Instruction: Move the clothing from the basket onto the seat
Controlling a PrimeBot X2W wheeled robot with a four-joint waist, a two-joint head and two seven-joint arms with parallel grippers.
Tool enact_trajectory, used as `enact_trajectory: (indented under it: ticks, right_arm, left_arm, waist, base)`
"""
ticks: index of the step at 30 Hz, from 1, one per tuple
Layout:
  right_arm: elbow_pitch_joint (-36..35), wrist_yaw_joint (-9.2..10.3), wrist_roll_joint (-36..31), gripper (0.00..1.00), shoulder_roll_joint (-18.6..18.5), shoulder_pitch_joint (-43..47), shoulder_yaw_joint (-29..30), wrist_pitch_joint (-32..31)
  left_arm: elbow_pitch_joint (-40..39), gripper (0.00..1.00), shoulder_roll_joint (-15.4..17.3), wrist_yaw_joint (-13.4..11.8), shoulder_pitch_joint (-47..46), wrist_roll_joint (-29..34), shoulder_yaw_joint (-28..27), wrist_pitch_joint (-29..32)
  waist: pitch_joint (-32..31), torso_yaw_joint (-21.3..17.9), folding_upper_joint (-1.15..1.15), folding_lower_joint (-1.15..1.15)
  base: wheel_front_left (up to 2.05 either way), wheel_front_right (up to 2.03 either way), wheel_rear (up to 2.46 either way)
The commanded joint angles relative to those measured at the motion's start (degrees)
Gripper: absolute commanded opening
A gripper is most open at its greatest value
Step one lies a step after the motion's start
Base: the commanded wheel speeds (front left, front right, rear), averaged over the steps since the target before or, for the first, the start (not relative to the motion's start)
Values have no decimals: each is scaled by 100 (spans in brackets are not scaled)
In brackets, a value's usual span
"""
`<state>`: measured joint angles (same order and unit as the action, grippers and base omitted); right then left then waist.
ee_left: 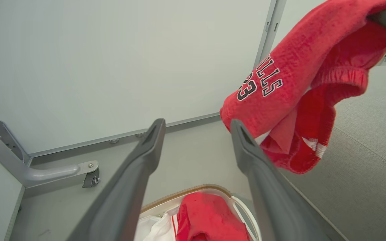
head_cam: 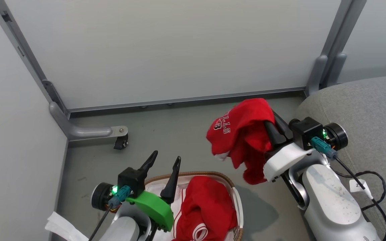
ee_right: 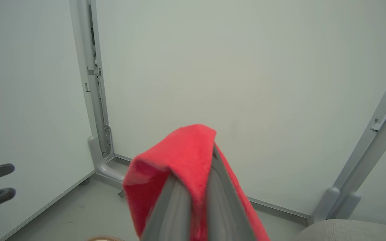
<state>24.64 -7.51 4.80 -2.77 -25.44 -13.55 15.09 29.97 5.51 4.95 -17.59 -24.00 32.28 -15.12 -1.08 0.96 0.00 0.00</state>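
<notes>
While the right fingers (head_cam: 275, 134) are clamped shut on a fold of the lettered red garment (head_cam: 243, 134), we record that the piece hangs clear of the floor (head_cam: 179, 134). It is between the basket (head_cam: 213, 174) and the seat (head_cam: 374, 110) and apart from both. In the right wrist view the cloth drapes over the closed fingertips and falls away on either side.

The left fingers (head_cam: 173, 180) stand wide apart and hold nothing. They sit over the left part of the basket. A second red garment (head_cam: 206, 207), with white trim, lies bunched inside the basket.

We judge the clothing to be light, soft and entirely limp. It will sag, swing and trail below any grip. The knit surface looks matt, not slippery, so a firm pinch should hold.

We recommend taking the piece in the basket at a raised, doubled fold near the top of the bundle, or at a hem. A single flat layer would be the poorer hold. The held garment's lowest edge hangs well under the fingers. It will need height to clear the seat's rounded edge before release.
</notes>
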Motion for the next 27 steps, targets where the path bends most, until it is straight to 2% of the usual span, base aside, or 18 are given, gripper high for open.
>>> enact_trajectory:
  ticks: [1,9,20,27]
  right_arm:
    - [-32,4,-32,0,-21,77,40,12]
    - [-43,4,-175,0,-24,88,177,12]
    - [-60,6,-623,0,-25,-94,465,12]
    - [-148,6,-741,0,-89,-167,695,12]
  left_arm:
    - [-28,100,-36,32,143,95,-63,-5]
    - [-121,100,-179,130,444,296,-334,-5]
    - [-309,100,-247,211,391,502,-366,-5]
    - [-353,100,-251,242,237,558,-285,-5]
  waist:
    - [13,-56,0,0]
    - [73,-432,0,0]
    - [311,-1695,0,0]
    - [546,-2340,0,0]
  base:
    - [0,0,0]
    - [0,0,0]
    - [0,0,0]
    - [0,0,0]
